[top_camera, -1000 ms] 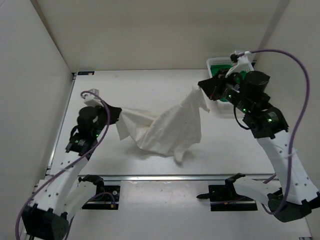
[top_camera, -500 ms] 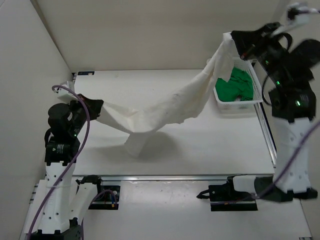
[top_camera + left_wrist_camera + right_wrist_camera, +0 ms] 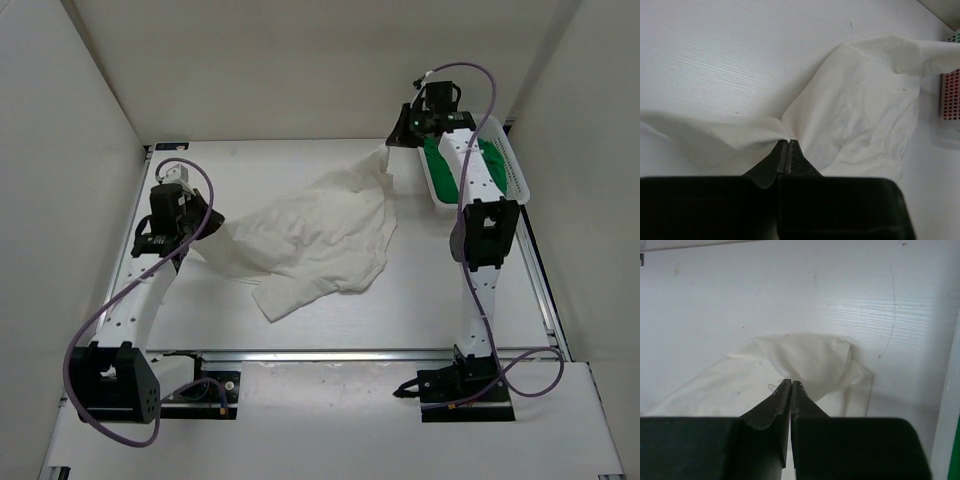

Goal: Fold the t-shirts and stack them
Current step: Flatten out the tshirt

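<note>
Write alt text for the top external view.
A white t-shirt lies rumpled on the table, pinched at its left edge by the left fingers and at its far right corner by the right fingers. A green t-shirt sits in a white basket at far right.

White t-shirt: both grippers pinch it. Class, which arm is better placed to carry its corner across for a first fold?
Left, probably: the left gripper is shut on the white t-shirt with its arm bent, leaving travel. The right gripper pinches the far corner, arm stretched over the basket.
</note>
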Action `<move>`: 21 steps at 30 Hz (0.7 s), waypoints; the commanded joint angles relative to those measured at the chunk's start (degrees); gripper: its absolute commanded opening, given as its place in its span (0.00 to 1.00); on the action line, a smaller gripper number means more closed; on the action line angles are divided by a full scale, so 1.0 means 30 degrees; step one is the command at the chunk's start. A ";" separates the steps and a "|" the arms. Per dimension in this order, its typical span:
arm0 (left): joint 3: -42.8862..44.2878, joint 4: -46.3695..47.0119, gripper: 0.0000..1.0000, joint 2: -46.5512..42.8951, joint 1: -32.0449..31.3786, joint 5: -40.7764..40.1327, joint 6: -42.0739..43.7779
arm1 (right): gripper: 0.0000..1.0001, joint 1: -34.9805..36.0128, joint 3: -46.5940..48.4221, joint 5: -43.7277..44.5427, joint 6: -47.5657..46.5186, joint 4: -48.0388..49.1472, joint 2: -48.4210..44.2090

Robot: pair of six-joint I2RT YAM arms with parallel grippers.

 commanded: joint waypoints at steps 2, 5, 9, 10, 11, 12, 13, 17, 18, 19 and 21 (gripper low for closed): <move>0.1087 0.1406 0.00 -0.1035 -0.0901 -0.1110 -0.0064 | 0.00 0.0139 0.2824 -0.0032 -0.0704 0.0506 -0.4777; 0.1528 0.1052 0.00 -0.2206 -0.0792 -0.0710 -0.0353 | 0.00 0.0782 0.2417 0.0840 -0.1114 -0.0023 -0.7213; 0.1793 0.0584 0.00 -0.4080 -0.0380 -0.0559 -0.0734 | 0.00 0.3473 -0.0333 0.4552 -0.2491 0.0295 -1.2807; 0.1706 0.0526 0.00 -0.4376 -0.0322 -0.0532 -0.0880 | 0.01 0.4785 -0.1209 0.5292 -0.2985 0.0444 -1.4353; 0.1676 0.0496 0.00 -0.4901 -0.0205 -0.0444 -0.1085 | 0.00 0.6045 -0.1624 0.6691 -0.3309 0.0503 -1.5529; 0.1647 0.0380 0.00 -0.5196 0.0057 -0.0327 -0.1203 | 0.00 0.6812 -0.1657 0.8126 -0.3544 0.0475 -1.6121; 0.1675 0.0205 0.00 -0.5547 0.0350 -0.0152 -0.1378 | 0.00 0.8211 -0.1454 0.9243 -0.3837 0.0301 -1.6765; 0.2437 -0.0586 0.00 -0.6691 0.0469 -0.0734 -0.1527 | 0.00 1.7911 -0.0162 1.6239 -0.7599 0.1114 -1.8205; 0.2669 -0.0820 0.00 -0.7215 0.1021 -0.0910 -0.1526 | 0.00 2.0533 -0.0482 2.0839 -0.9156 0.3353 -1.8410; 0.2788 -0.0939 0.00 -0.7423 0.0939 -0.1173 -0.1468 | 0.00 2.6476 -0.2748 2.6076 -1.4218 0.9437 -1.9253; 0.3052 -0.1261 0.00 -0.7541 0.0968 -0.1585 -0.1322 | 0.00 2.8211 -0.6399 2.7561 -2.0763 1.7053 -1.9939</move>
